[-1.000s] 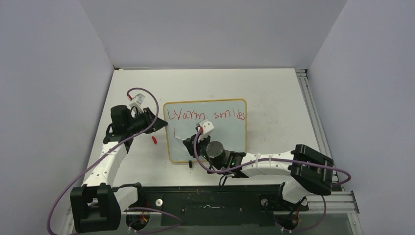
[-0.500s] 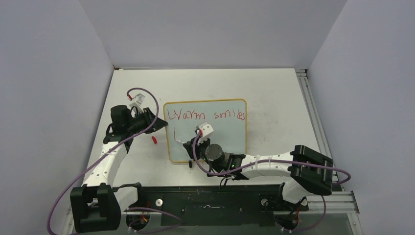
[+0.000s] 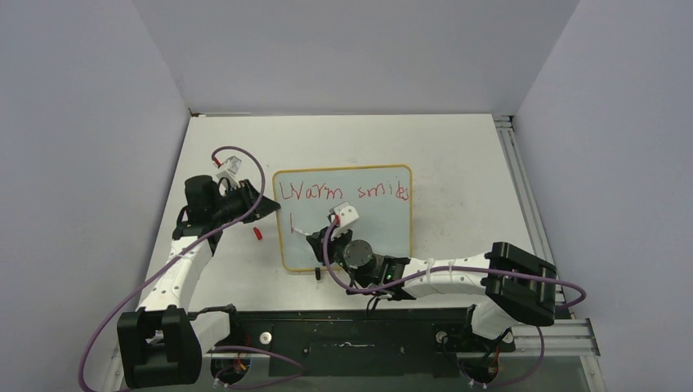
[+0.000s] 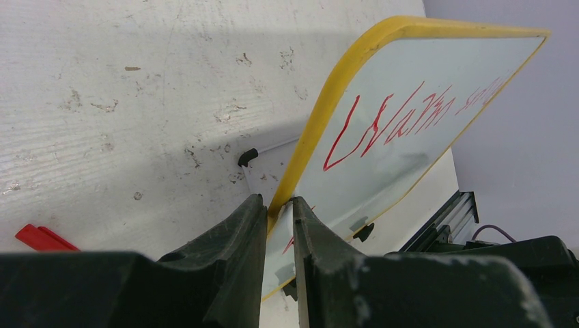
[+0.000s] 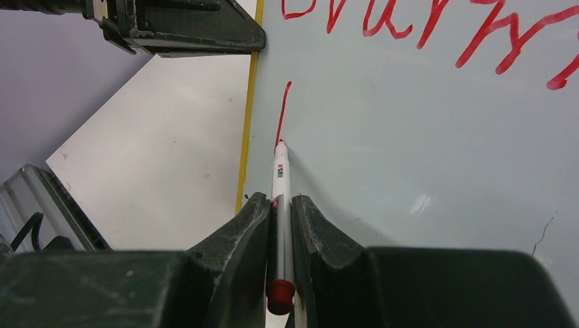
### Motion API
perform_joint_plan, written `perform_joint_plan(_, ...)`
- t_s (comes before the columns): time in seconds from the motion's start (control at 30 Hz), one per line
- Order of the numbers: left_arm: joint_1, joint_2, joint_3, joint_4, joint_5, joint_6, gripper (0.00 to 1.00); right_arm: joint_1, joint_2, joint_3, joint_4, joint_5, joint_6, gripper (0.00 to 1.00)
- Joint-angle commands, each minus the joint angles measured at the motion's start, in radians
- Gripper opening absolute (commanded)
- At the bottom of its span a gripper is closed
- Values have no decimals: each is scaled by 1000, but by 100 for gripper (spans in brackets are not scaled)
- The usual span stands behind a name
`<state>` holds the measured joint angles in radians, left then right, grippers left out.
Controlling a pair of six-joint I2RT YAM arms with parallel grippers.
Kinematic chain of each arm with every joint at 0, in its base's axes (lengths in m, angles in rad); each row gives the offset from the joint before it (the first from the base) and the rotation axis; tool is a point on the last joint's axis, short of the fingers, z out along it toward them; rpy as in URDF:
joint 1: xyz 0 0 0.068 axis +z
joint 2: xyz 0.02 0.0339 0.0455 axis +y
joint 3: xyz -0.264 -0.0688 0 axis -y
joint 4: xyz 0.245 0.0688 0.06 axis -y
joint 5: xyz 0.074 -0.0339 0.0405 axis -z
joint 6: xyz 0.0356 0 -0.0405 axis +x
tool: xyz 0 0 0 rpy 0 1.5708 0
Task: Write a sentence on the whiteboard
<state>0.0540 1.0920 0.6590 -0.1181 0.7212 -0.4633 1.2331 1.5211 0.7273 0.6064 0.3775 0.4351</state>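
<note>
Where the counter (image 3: 458,163) shows from above, the whiteboard (image 3: 384,229) sits near its centre, long side running 9 to 3 o'clock.

Board: pale, glossy, faint blue-grey cast, rounded corners. Thin yellow-orange frame (image 4: 328,89) all round. One small black foot (image 3: 317,272) shows at the board's 7 o'clock corner; the left wrist view shows another foot (image 4: 248,157) under the edge.

Sentence (image 3: 343,193): thin red hand-lettering along the 12 o'clock side, reading "Warm smiles". Letters uneven; the last ones crowd the frame at 3 o'clock. On the second line, a single short upright stroke (image 5: 283,113), below the "W" and close to the 9 o'clock frame.

Left jaws: closed on the whiteboard's 9 o'clock edge, one finger on each face, frame pinched between them.

Right jaws: closed on a marker (image 5: 279,184), white barrel with a red end. They reach over the board from 5 o'clock. The marker's tip touches the board at the lower end of the stroke.

Loose red cap (image 3: 257,233) on the counter, off the board's 9 o'clock side, near the left jaws and apart from the frame.
</note>
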Motion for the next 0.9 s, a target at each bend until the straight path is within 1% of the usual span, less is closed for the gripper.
perform_joint_plan(0.0, -3, -16, 47, 11, 10, 8, 19, -1, -39, 12, 45, 75, -12, 5)
perform_joint_plan(0.33, -3, -16, 47, 11, 10, 9, 19, 0, -68, -30, 19, 76, 6, 5)
perform_joint_plan(0.87, -3, -14, 47, 11, 8, 9, 19, 29, -63, -66, -3, 77, 45, 5)
